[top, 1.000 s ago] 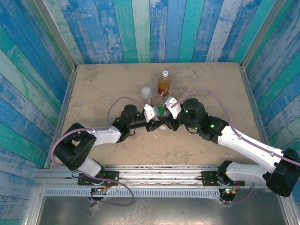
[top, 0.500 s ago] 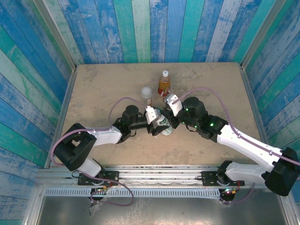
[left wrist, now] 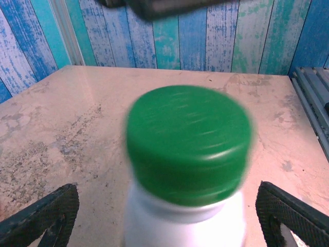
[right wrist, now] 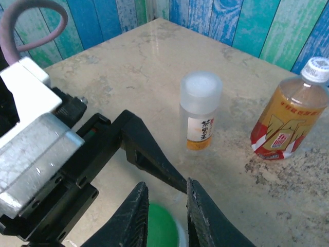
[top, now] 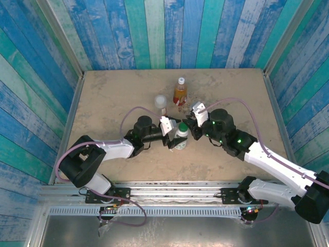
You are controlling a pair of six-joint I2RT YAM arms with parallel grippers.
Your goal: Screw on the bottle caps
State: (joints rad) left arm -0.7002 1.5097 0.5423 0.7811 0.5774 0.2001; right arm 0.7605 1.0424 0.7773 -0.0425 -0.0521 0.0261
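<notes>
The white bottle [left wrist: 185, 226] stands upright with the dark green cap [left wrist: 190, 144] on its neck, blurred. My left gripper [left wrist: 167, 206] is open, its fingers [left wrist: 46, 216] wide on either side and clear of the bottle. In the top view the left gripper [top: 174, 135] flanks this bottle [top: 180, 138]. My right gripper [right wrist: 165, 188] hovers above the green cap [right wrist: 162, 231], slightly open and holding nothing. Beyond it stand the short clear bottle [right wrist: 200, 116] with its whitish cap [right wrist: 201, 87] and the amber bottle [right wrist: 288, 118] with a small white cap [right wrist: 316, 67].
The amber bottle [top: 180, 93] and the short clear bottle [top: 161, 102] stand close behind the grippers, at the middle of the sandy tabletop [top: 113, 92]. Blue-green plank walls [top: 154, 31] close in the back and sides. A metal rail [top: 169, 193] runs along the near edge.
My left gripper has opened and let go of the white bottle. The right gripper has opened a little, come off the green cap and drawn back to the right.
</notes>
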